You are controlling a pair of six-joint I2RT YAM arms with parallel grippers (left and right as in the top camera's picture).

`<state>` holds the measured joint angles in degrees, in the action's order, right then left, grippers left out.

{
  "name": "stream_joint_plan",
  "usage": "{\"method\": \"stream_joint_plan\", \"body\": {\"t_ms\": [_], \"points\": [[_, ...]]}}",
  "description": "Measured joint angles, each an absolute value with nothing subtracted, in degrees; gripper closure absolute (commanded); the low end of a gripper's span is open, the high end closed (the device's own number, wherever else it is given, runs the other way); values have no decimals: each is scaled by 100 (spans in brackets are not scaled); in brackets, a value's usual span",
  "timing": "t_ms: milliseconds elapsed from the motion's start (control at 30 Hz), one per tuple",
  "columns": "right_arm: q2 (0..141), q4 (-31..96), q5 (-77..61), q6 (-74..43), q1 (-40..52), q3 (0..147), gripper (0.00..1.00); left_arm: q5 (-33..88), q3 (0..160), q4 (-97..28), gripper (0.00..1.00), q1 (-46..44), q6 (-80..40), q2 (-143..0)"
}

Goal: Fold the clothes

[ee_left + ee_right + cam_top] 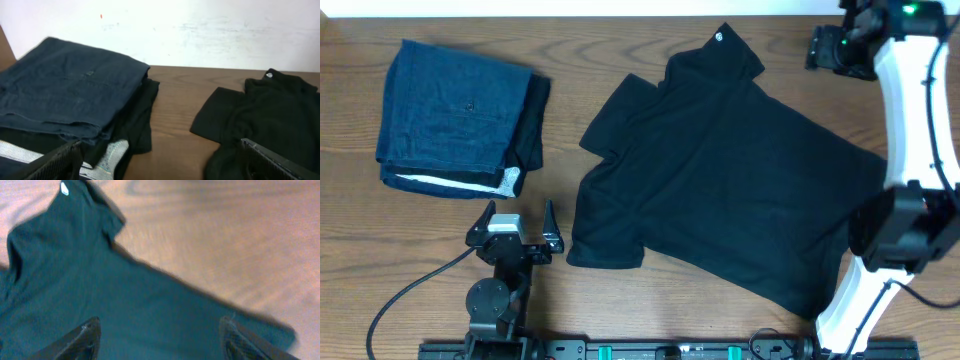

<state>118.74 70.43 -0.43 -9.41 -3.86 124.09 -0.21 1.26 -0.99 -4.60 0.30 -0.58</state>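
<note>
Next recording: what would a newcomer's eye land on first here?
A large black shirt lies spread out and askew across the middle of the table, collar toward the left. At the far left sits a neatly folded dark-blue garment. Neither arm holds cloth: the left pincer stands open near the front edge, the right pincer open by the shirt's far right side.

**Open lane between the two garments**

A strip of bare table (565, 100) runs between the folded denim garment (455, 115) and the black shirt (720, 170), narrowing where the shirt's sleeve juts out. The left gripper (517, 222) stands at the strip's near end. The right arm (920, 130) crosses above the shirt's right edge. The wood past the far sleeve looks free, though the right wrist view is blurred.
</note>
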Motion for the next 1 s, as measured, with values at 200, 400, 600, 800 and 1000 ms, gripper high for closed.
{"method": "stream_joint_plan", "body": {"t_ms": [200,400,600,800,1000], "points": [[11797,8370,69,-937,-467,12403,28,-43,108,-1,2,-460,185,-60],[11813,8934,110,-897,-478,12239,84,432,95,628,2,-460,154,-60],[11813,9043,351,-1138,-652,11911,99,1343,1111,-928,2,-460,-154,-386],[11813,8407,670,-1415,-1072,10906,99,1612,3568,-3052,2,-460,-298,-1990],[11824,7264,753,-1490,-1483,9909,99,1664,5933,-5137,2,-473,-305,-4340]]}}
